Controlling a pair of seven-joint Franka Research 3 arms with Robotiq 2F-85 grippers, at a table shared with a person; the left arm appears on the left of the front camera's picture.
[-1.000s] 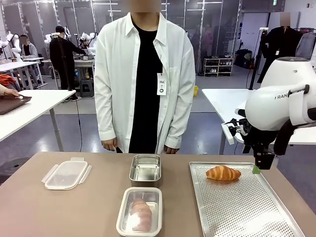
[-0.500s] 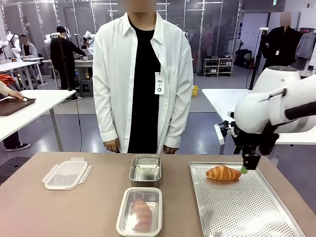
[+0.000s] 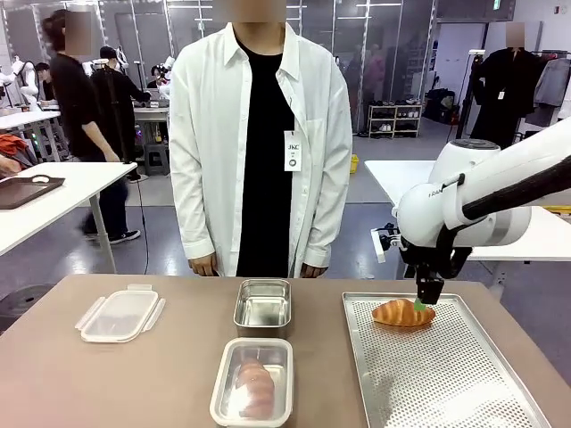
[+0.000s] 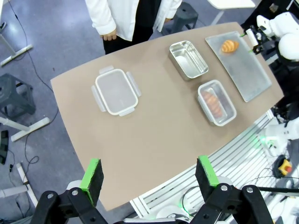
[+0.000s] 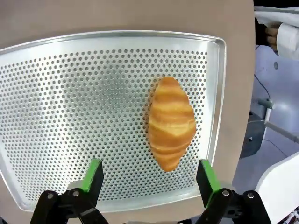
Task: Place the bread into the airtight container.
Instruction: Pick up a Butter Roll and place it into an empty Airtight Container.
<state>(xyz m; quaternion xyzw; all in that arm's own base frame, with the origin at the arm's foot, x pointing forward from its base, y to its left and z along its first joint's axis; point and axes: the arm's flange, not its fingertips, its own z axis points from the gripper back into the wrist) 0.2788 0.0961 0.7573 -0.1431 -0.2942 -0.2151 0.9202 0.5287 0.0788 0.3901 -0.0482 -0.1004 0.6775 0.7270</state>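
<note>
– Golden croissant [image 3: 403,312], where is it?
– On the perforated tray [image 3: 446,374], right of the empty steel container [image 3: 264,331].
– Right gripper [image 5: 149,179]?
– Jaws spread wide, empty, poised over the croissant.
– Left gripper [image 4: 149,172]?
– Spread wide too, holding nothing, high above the table [image 4: 154,135].

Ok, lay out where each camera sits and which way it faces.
Front: fixed on the robot's side, facing across the table at the person; the right arm reaches in from the right.
Left wrist: high up, looking down on the whole table; its open jaws at the bottom edge.
Right wrist: close above the tray, looking straight down; its open jaws at the bottom edge.
Shared: all three show the croissant on the tray.
</note>
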